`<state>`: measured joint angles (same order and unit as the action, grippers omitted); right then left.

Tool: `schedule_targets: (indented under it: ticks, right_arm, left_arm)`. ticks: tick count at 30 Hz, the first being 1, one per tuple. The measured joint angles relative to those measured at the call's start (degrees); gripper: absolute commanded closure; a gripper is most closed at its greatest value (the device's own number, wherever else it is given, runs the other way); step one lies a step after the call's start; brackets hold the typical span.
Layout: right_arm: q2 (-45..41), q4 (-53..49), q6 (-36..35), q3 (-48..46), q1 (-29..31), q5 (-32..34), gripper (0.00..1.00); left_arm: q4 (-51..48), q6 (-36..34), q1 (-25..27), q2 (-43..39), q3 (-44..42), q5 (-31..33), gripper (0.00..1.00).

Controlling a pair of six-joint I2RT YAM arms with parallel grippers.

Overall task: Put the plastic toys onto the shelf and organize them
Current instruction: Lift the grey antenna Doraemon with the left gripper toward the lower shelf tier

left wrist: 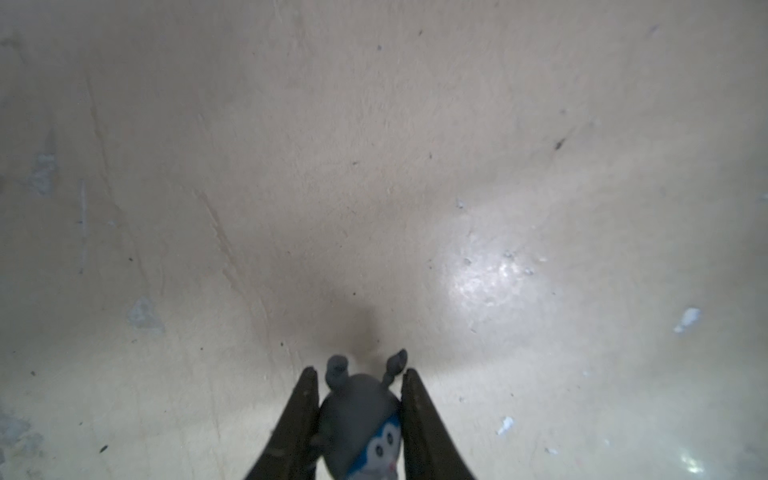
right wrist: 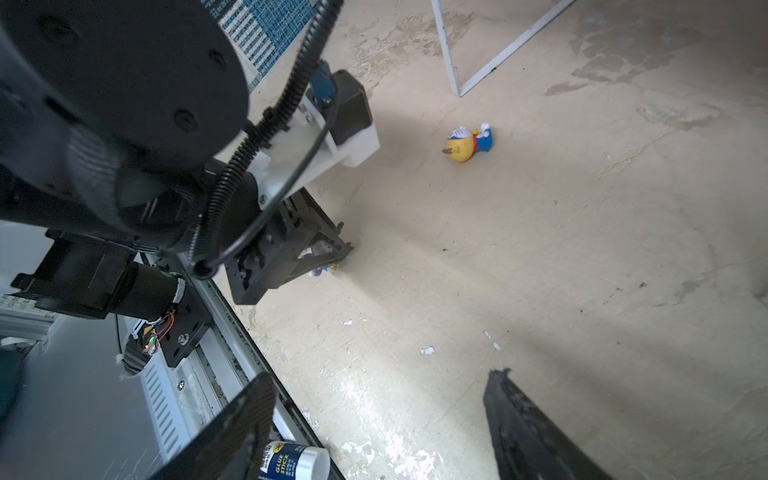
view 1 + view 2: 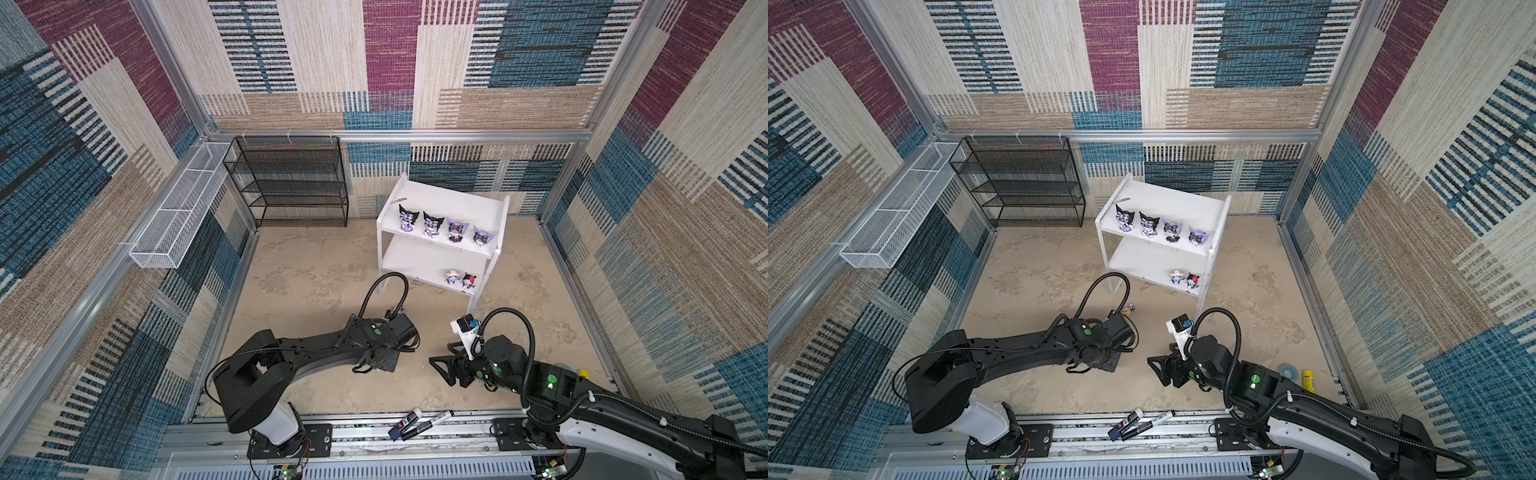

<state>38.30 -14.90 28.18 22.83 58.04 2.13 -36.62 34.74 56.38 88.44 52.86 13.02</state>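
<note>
The small grey-hatted plastic figurine with a blue-and-white face (image 1: 361,419) is clamped between the drawn-in fingers of the left claw (image 1: 359,370), bottom centre of the left wrist view. A yellow-hatted figurine (image 2: 469,143) lies toppled on the beige table (image 2: 540,270), in the upper middle of the right wrist view. In both top views, right of centre, four hooded figurines (image 3: 433,224) line the upper board of the white two-tier shelf (image 3: 453,201), with two small ones (image 3: 452,276) on its lower board. The right claw (image 2: 382,374) gapes wide and holds nothing.
</note>
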Motion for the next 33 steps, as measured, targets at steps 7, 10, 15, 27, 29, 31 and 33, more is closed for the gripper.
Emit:
schedule_targets:
  ticks: [7,10,15,27,29,31,33]
  right_arm:
    - [-3.1,-3.7,3.3,1.2,0.0,2.3,0.11]
    - [-5.7,-6.2,6.5,1.8,0.0,5.7,0.05]
    - [-11.3,-10.4,12.2,1.9,0.0,12.0,0.0]
    - [-17.6,-14.7,18.1,2.0,0.0,18.9,0.0]
    - [-17.7,-14.9,18.3,2.0,0.0,19.0,0.0]
    - [-17.8,-14.9,18.3,2.0,0.0,19.1,0.0]
    - [-18.1,-14.9,18.3,1.9,0.1,19.1,0.0]
  left_arm:
    - [5.2,-3.8,-0.1,-10.3,0.0,-1.4,0.74]
    - [10.3,-6.4,-0.2,-15.1,-0.6,-1.4,0.75]
    - [20.2,-13.0,-0.2,-18.3,-0.3,-1.4,0.76]
    - [46.9,-28.7,-1.6,-10.8,2.3,-3.7,0.76]
    - [50.1,-30.1,-2.4,-9.0,2.5,-4.6,0.76]
    - [54.0,-31.6,-3.2,-7.2,2.4,-6.5,0.75]
    - [58.4,-33.1,-3.8,-5.6,1.5,-7.7,0.75]
